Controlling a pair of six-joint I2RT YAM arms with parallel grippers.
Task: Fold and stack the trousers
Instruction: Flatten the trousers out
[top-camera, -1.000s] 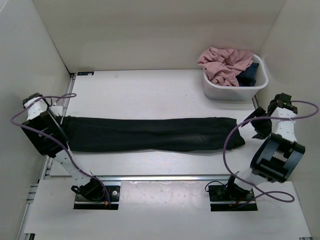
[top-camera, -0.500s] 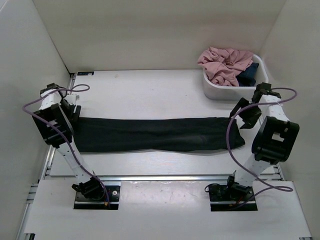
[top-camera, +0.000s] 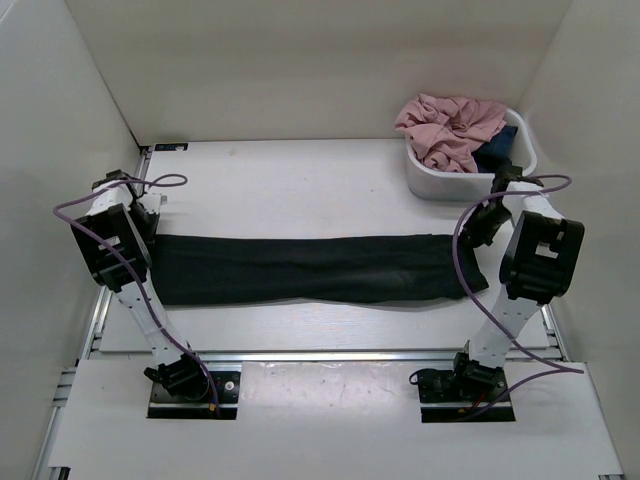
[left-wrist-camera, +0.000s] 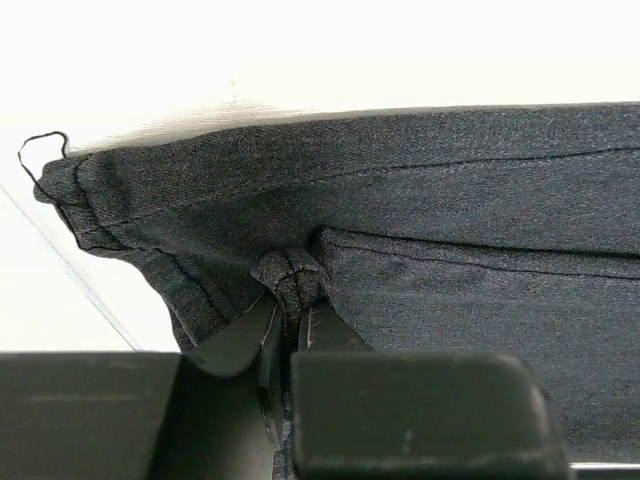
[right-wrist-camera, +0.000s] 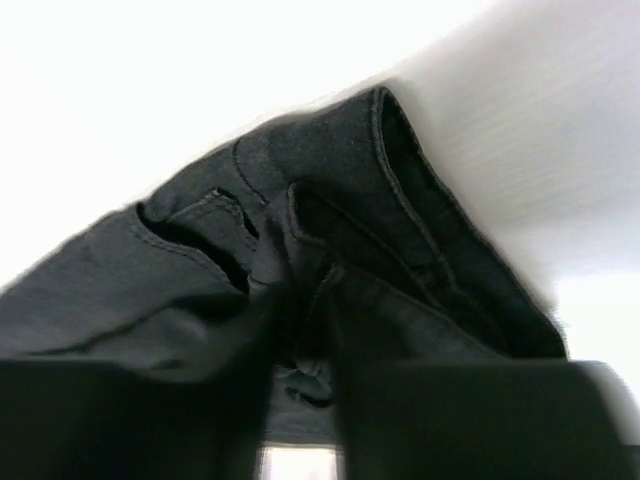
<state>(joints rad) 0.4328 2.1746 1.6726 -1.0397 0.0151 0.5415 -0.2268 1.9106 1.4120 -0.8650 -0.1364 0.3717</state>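
A: Where are the trousers (top-camera: 310, 268)?
B: Stretched across the bench (top-camera: 300, 180), nine to three o'clock.
A: Arms?
B: Elbows raised, wrists dipped. The left pincer (left-wrist-camera: 290, 300) nips the nine o'clock end, the right pincer (right-wrist-camera: 300, 330) the other.

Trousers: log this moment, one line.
trousers flat on table | left jaws shut on left end | right jaws shut on right end

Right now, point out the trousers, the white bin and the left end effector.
trousers (top-camera: 310, 268), top external view, middle of the black strip.
white bin (top-camera: 450, 186), top external view, near wall.
left end effector (left-wrist-camera: 292, 318), left wrist view, between pinching fingertips.
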